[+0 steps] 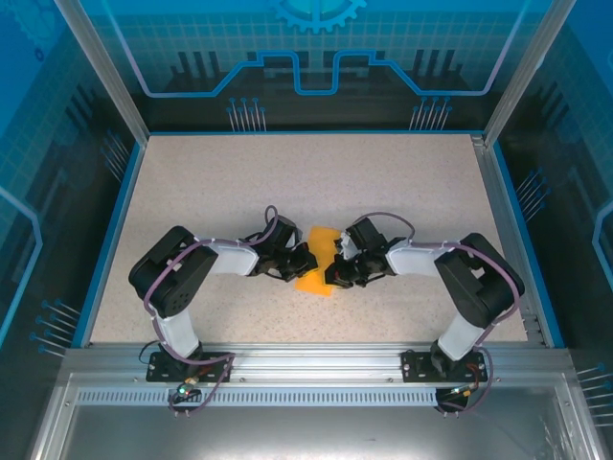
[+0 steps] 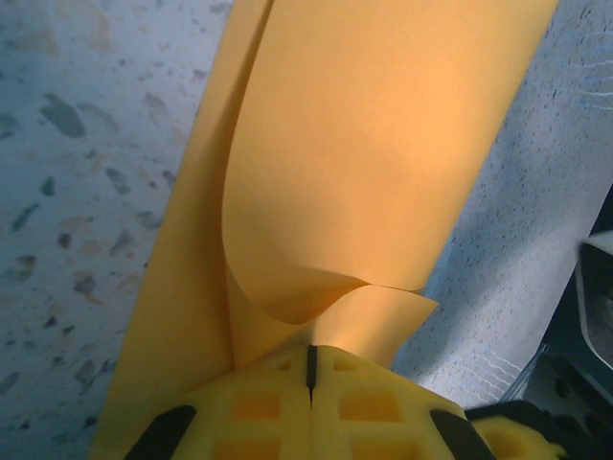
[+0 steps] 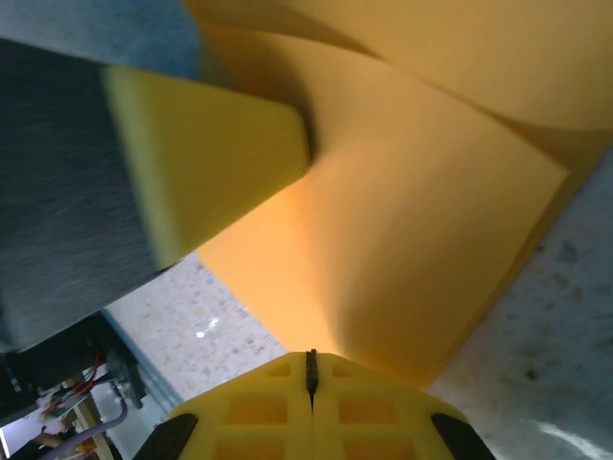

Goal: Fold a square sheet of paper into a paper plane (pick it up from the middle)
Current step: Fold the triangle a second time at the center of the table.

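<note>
We hold the square sheet of paper above the middle of the table, left gripper and right gripper both pinched on it. Light and floppy, it likely creases easily; we favour edge grips.

Top view light: bright, even, from above — speckled table well lit, blue cast on the walls.
Top view shadows: soft and short, darkest under the 2 arms beside the square sheet of paper.
Left wrist: paper glows warm, shaded inside its curl; table speckles soft.
Right wrist: yellow finger and the grey mass beside it blurred — paper's far edge sharper.
Glare: 2 white glints on the table, right wrist view.
</note>
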You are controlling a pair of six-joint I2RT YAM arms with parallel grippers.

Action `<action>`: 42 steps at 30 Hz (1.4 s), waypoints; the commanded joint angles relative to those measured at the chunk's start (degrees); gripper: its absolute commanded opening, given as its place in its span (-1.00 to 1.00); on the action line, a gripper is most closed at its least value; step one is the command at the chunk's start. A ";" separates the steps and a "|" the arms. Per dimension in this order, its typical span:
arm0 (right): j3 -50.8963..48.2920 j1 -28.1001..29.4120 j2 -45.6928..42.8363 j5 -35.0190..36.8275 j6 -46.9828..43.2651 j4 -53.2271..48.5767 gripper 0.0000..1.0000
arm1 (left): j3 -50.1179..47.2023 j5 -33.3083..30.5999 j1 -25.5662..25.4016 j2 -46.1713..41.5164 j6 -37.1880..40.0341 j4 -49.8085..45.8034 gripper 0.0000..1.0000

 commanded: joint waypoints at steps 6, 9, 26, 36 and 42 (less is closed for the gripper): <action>-2.21 -0.34 5.08 2.01 -4.47 -7.46 -1.00 | -0.31 -3.65 -0.04 -0.24 2.07 -4.76 -1.00; -1.87 -0.34 6.76 2.23 -5.60 -9.28 -1.00 | -0.40 -3.98 1.38 -0.33 2.74 -4.52 -1.00; 0.84 -0.61 7.07 1.22 -9.80 -13.01 -1.00 | 3.35 -2.67 9.46 1.07 7.94 -7.66 -1.00; 2.73 -0.60 7.27 1.05 -10.09 -13.73 -1.00 | 5.87 -0.96 11.48 -8.49 10.17 -13.86 -1.00; 2.82 -0.60 6.91 1.56 -9.67 -13.44 -1.00 | 4.32 2.98 5.28 -9.21 9.43 -11.08 -1.00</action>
